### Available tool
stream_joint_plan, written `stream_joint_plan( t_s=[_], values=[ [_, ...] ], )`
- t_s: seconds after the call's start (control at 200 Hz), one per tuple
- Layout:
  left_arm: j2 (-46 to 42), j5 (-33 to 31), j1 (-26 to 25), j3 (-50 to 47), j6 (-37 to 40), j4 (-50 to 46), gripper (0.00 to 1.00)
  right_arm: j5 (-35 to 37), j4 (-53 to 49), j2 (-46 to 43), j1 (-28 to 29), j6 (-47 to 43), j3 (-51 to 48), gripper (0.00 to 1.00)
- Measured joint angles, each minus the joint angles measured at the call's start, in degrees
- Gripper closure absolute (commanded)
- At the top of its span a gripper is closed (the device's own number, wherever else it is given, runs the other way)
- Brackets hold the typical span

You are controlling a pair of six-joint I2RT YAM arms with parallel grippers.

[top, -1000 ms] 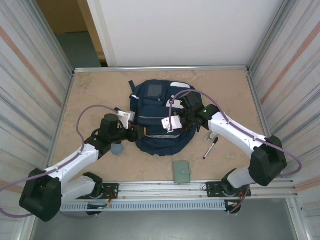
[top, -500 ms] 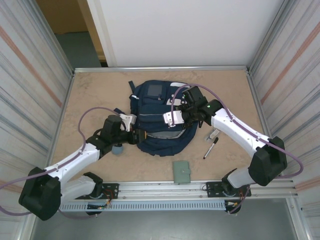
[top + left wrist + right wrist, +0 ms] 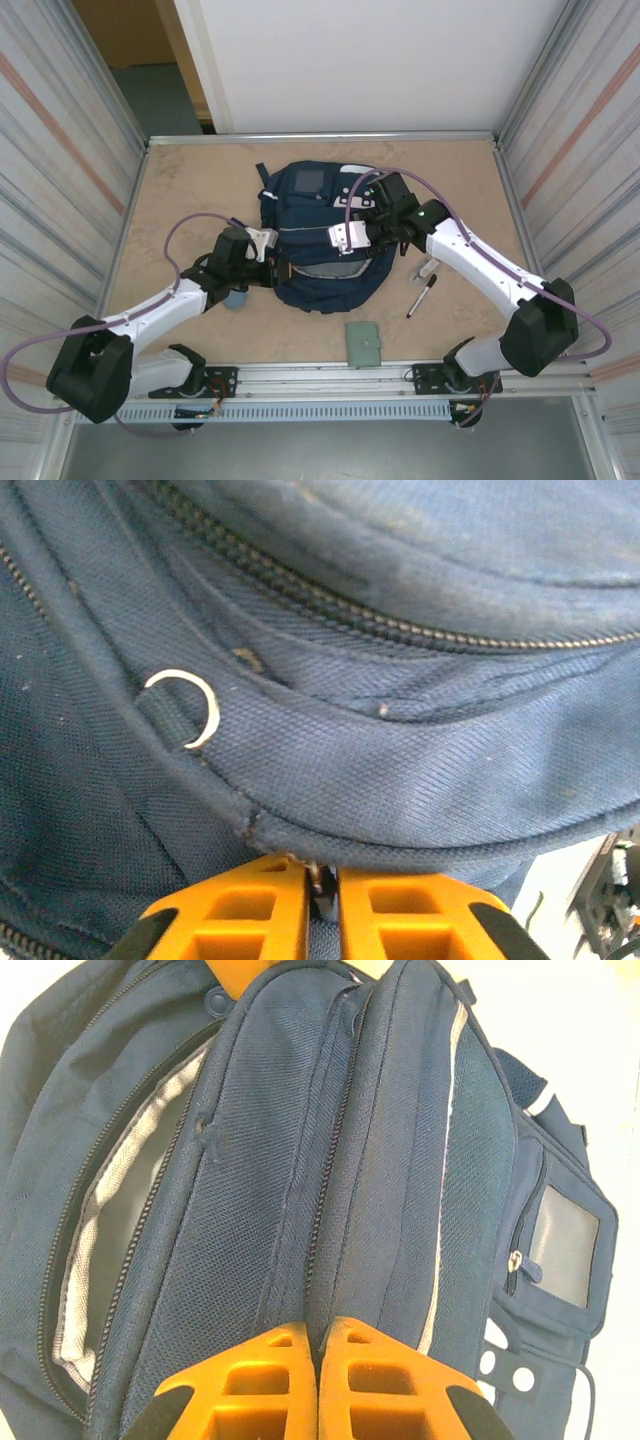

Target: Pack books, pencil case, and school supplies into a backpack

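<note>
The navy backpack (image 3: pixel 315 215) lies mid-table, and its grey-lined main opening (image 3: pixel 120 1210) gapes in the right wrist view. My left gripper (image 3: pixel 279 269) is at the pack's near-left edge. Its orange fingers (image 3: pixel 265 900) are shut on a dark bit of the pack's seam (image 3: pixel 320 872). My right gripper (image 3: pixel 374 233) is on the pack's right side, shut on a fold of fabric beside a zip (image 3: pixel 322 1325). The slate-blue pencil case (image 3: pixel 235 298) peeks from under my left arm. The black marker (image 3: pixel 421 296), clear packet (image 3: pixel 427 268) and grey-green booklet (image 3: pixel 364 344) lie on the table. The yellow book is out of view.
Metal-ribbed walls close in the table's left and right sides. A rail (image 3: pixel 330 375) runs along the near edge. The marker and packet lie just under my right forearm. A small metal ring (image 3: pixel 185 708) hangs on the pack's seam.
My left gripper has come down a little at the backpack's edge. My right gripper has risen a little.
</note>
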Motion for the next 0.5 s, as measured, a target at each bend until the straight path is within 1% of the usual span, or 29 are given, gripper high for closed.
stream_joint_plan(
  t_s=[0.085, 0.271, 0.481, 0.501],
  values=[
    [-0.1, -0.4, -0.5, 0.0, 0.7, 0.0, 1.00, 0.0, 0.0, -0.4, 0.0, 0.0, 0.0, 1.00],
    [-3.5, -1.8, -0.9, -2.0, 3.0, 1.7, 1.00, 0.4, -0.6, -1.0, 0.0, -0.2, 0.0, 1.00],
    [-8.2, -3.8, -0.9, -4.5, 6.0, 3.0, 1.00, 2.7, -1.3, -1.4, 0.9, -3.1, -0.5, 1.00],
    [-8.4, -3.6, -0.9, -4.8, 6.0, 3.4, 1.00, 2.9, -1.2, -1.4, 0.9, -3.1, -0.7, 0.98]
  ],
)
